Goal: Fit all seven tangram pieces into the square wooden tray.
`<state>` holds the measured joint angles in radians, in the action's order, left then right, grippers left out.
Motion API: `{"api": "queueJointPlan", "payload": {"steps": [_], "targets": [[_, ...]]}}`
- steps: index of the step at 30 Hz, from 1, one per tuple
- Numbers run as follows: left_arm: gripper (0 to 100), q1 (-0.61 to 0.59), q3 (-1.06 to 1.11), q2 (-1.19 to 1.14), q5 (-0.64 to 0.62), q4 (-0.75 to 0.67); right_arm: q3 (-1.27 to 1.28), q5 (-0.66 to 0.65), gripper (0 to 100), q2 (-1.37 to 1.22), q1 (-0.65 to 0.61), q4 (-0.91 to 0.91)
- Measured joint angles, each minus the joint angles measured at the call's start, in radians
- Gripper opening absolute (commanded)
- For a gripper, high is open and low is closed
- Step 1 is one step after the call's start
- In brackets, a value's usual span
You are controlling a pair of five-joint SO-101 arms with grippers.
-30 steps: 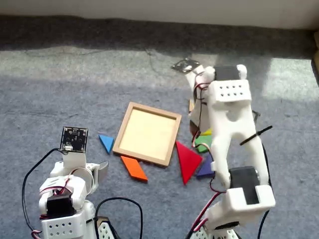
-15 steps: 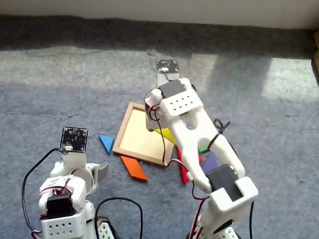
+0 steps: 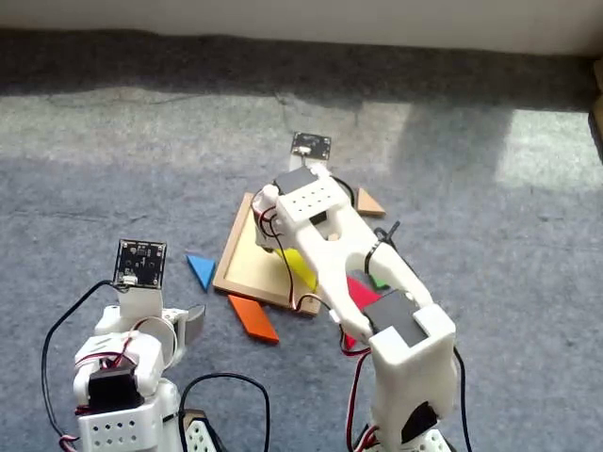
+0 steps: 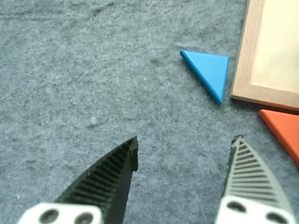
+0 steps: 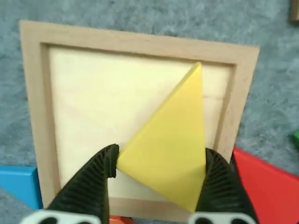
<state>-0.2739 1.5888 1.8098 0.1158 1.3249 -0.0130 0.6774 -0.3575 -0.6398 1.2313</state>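
The square wooden tray [image 3: 236, 266] lies mid-table with its floor bare [image 5: 32, 93]. My right gripper [image 5: 161, 161] hangs over it, shut on a large yellow triangle [image 5: 170, 149] that spans the tray's inside; this yellow triangle [image 3: 300, 266] peeks out beside the arm. A blue triangle [image 3: 201, 270] lies just left of the tray and an orange parallelogram [image 3: 252, 318] just in front of it. The red triangle [image 3: 358, 292] and a green piece [image 3: 380, 281] lie right of the tray, partly under the right arm. My left gripper [image 4: 185, 142] is open over bare carpet, short of the blue triangle [image 4: 209, 72].
A tan wooden triangle [image 3: 368, 203] lies on the carpet behind and right of the tray. The right arm covers the tray's right half from above. The grey carpet [image 3: 113, 188] stretches open to the left and behind.
The right arm has swung left from the cluster of pieces to above the tray, carrying the yellow triangle. The tan triangle is now uncovered. The left arm has not moved.
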Motion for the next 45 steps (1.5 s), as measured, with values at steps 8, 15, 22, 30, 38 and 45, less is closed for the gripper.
{"api": "queueJointPlan", "payload": {"steps": [8, 15, 22, 30, 38, 45], "targets": [[31, 0.000, 0.000, 0.000, 0.000, 0.000, 0.000, 0.109, 15.5, 0.000, 0.000, -0.003], [31, 0.000, 0.000, 0.000, 0.000, 0.000, 0.000, 0.112, 25.1, 0.000, 0.000, -0.003], [31, 0.000, 0.000, 0.000, 0.000, 0.000, 0.000, 0.112, 25.3, 0.000, 0.000, 0.012], [31, 0.000, 0.000, 0.000, 0.000, 0.000, 0.000, 0.112, 35.2, 0.000, 0.000, 0.040], [31, 0.000, 0.000, 0.000, 0.000, 0.000, 0.000, 0.112, 36.5, 0.000, 0.000, 0.034], [31, 0.000, 0.000, 0.000, 0.000, 0.000, 0.000, 0.112, 36.4, 0.000, -0.021, 0.021]]}}
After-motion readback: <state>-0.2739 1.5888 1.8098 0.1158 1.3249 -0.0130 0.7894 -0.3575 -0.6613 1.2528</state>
